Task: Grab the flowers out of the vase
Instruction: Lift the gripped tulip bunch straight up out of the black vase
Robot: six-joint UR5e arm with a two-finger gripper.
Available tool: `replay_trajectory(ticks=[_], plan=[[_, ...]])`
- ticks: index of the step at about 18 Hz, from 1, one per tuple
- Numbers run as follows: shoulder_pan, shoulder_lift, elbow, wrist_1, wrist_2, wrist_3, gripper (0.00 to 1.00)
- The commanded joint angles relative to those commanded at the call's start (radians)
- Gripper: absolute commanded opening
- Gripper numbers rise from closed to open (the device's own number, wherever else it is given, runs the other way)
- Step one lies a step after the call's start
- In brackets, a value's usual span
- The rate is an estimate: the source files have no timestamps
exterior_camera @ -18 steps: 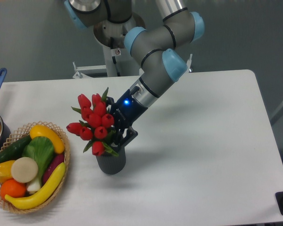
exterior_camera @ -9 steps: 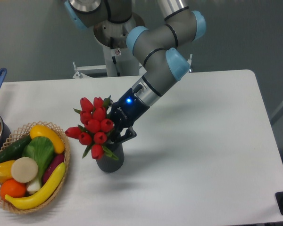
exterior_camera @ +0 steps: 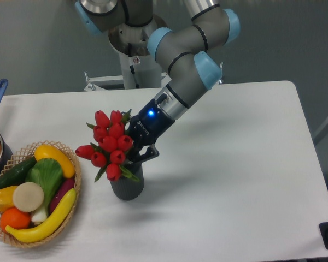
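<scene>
One bunch of red tulip flowers (exterior_camera: 110,144) with green leaves, stems gripped by the black jaws of the gripper (exterior_camera: 136,157), above the ribbed dark grey vase (exterior_camera: 127,185), on the white tabletop (exterior_camera: 224,180).

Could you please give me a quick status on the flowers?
Gripper at the stems behind the flowers, closure hidden. Flowers still in vase. Nothing in the way.

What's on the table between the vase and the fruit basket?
Nothing: the camera view shows bare white table between the vase and the basket. Only the flowers overhang that gap from above.
</scene>
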Motion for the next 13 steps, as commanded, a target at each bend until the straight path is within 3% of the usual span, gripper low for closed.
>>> replay_trajectory(ticks=[5,13], plan=[[0.011,0.067,0.002,0.000,-0.035,-0.090,0.47],[0.009,0.123,0.049,0.000,-0.063,-0.230,0.47]])
